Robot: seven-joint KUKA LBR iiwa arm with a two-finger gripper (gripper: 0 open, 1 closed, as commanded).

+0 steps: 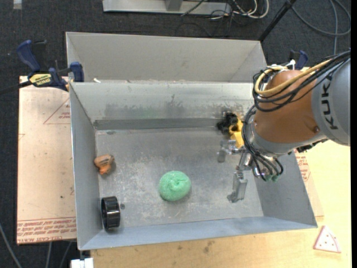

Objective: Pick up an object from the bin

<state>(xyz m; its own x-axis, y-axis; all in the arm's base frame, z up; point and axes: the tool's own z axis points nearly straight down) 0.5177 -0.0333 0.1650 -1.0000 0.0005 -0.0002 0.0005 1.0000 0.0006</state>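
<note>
So the tool (231,171) is down on the right side of the bin (139,96), just above bare floor, with its two fingers spread apart and nothing between them. A small yellow-and-black thing (229,124) sits right behind it against the back wall. The fuzzy green ball (174,185) is near it toward the middle. Way over on the left are a brown lump (104,162) and, in the front corner, a black cylinder (110,213) lying on its side.

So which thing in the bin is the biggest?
The round green ball in the middle. The black roll, the orange-brown lump and the yellow-and-black thing at the back right all look smaller.
</note>
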